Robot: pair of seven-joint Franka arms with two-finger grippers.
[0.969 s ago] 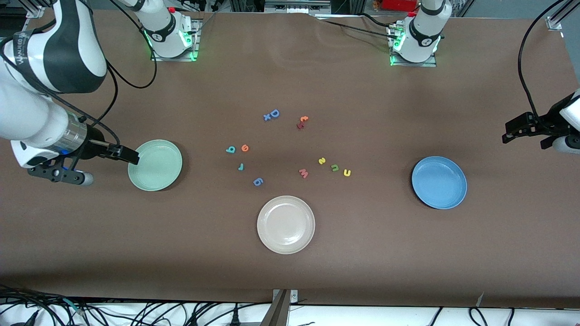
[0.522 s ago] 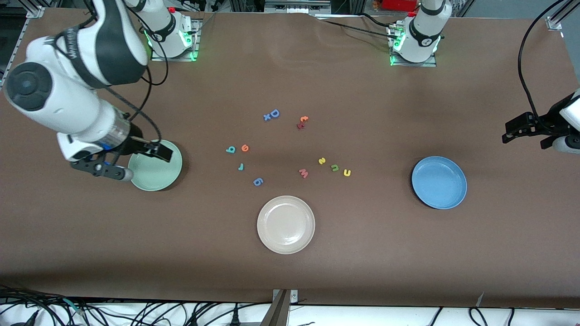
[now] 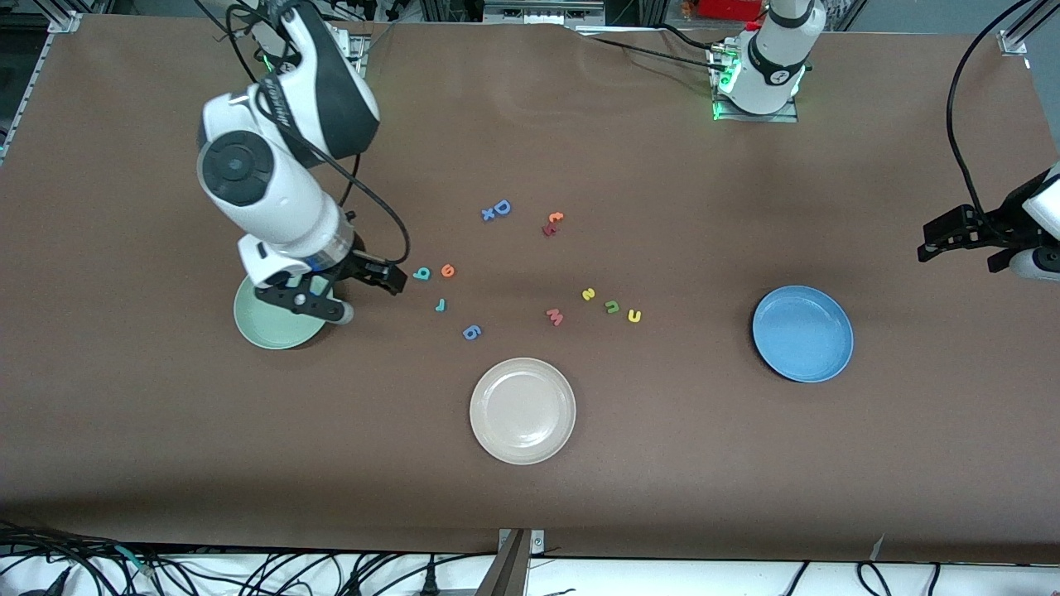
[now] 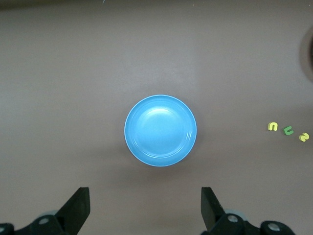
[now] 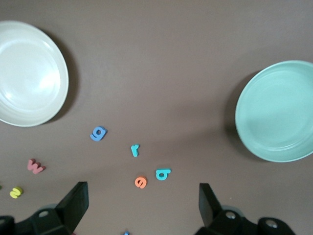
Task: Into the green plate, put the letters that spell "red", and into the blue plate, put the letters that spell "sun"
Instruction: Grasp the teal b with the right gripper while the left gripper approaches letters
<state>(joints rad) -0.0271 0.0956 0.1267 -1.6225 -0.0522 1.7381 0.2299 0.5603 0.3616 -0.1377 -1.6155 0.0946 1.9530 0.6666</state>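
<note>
Front view, nearest first: the beige plate (image 3: 522,410) sits closest, then the blue plate (image 3: 802,334) toward the left arm's end and the green plate (image 3: 269,321) toward the right arm's end. Between them lie the yellow s (image 3: 588,294), green n (image 3: 612,307), yellow u (image 3: 634,315), small r (image 3: 440,305), teal d (image 3: 422,273) and orange e (image 3: 448,270). The right gripper (image 3: 377,277), jaws apart and empty, hangs between the green plate and the teal d; the left gripper (image 3: 936,240), jaws also apart and empty, waits at the table's edge.

The whole table (image 3: 166,463) is seen from high across it, facing the arm bases. The blue plate (image 4: 160,130) is viewed straight down by the left wrist camera, the green plate (image 5: 278,111) by the right; both plates are shared with the front view.
</note>
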